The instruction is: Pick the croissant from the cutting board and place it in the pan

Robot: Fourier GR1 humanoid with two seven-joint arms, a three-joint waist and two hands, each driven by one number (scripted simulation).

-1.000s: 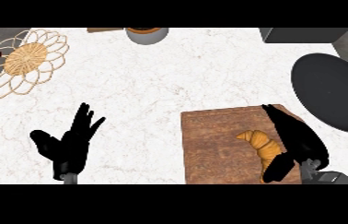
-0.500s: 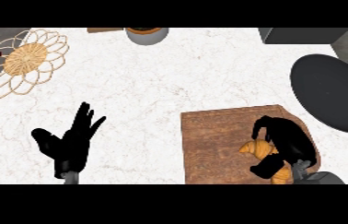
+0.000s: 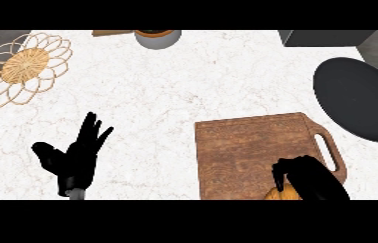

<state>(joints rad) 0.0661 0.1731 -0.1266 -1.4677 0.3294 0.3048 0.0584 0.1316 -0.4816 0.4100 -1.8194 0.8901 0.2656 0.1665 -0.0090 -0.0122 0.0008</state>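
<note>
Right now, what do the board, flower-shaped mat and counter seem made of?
Cutting board: wood, matte, showing brown grain. Flower-shaped mat: probably woven rattan, tan loops. Counter: likely marble or similar, white with faint veins.

The cutting board [image 3: 251, 147] lies left of the pan [image 3: 351, 98], the croissant [image 3: 279, 194] at its near edge.

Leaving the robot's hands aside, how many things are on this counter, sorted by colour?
Brown or tan: 4 (cutting board, croissant, woven mat, wooden piece at the far edge)
Dark grey or black: 2 (pan, box at the far right)
Light grey: 1 (pot)
Total: 7
</note>
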